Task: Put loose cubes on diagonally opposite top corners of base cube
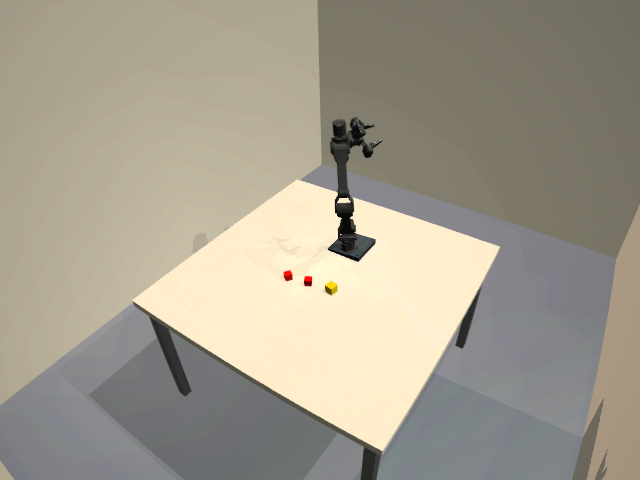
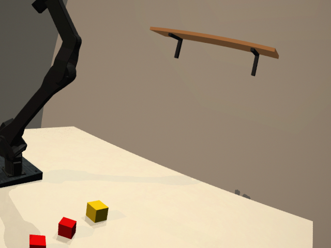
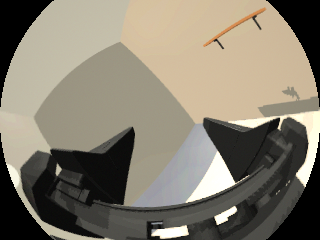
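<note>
My gripper (image 1: 377,133) (image 3: 169,125) hangs high above the table (image 1: 248,330) (image 2: 170,202), fingers spread, as two red cubes, one nearer (image 1: 287,275) (image 2: 37,241), one farther (image 1: 308,281) (image 2: 66,228), sit apart near the yellow cube (image 1: 331,288) (image 2: 97,211).

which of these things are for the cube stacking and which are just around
For the job:
- yellow cube, likely the base
- two red cubes, likely the loose ones
- gripper, open
- table, holding the cubes

Just around:
- wall shelf
</note>
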Tool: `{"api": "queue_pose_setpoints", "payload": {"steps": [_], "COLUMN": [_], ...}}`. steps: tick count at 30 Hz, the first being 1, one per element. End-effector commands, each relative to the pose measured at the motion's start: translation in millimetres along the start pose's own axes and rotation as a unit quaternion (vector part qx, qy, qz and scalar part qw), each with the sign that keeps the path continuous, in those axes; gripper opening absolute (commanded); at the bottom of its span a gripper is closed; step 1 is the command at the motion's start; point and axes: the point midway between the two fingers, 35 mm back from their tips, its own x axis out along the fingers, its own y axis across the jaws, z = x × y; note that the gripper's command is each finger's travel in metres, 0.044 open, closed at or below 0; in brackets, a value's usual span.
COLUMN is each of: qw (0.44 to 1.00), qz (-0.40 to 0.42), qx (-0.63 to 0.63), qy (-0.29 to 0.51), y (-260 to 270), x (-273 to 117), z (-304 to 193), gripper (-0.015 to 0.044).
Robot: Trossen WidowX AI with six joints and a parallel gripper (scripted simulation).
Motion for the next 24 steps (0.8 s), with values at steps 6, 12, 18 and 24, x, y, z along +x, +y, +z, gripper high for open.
{"api": "queue_pose_setpoints", "payload": {"steps": [6,12,18,24], "qw": [0.995,0.97,0.927,0.866], "qz": [0.068,0.158,0.248,0.337], "qx": [-0.046,-0.108,-0.168,-0.228], "qy": [0.063,0.149,0.226,0.292], "y": [31,73,108,131], "x": [-1,-15,-48,-98], "z": [-33,-88,-142,-191], "gripper": [0.0265,0.0265,0.0265,0.0265]}}
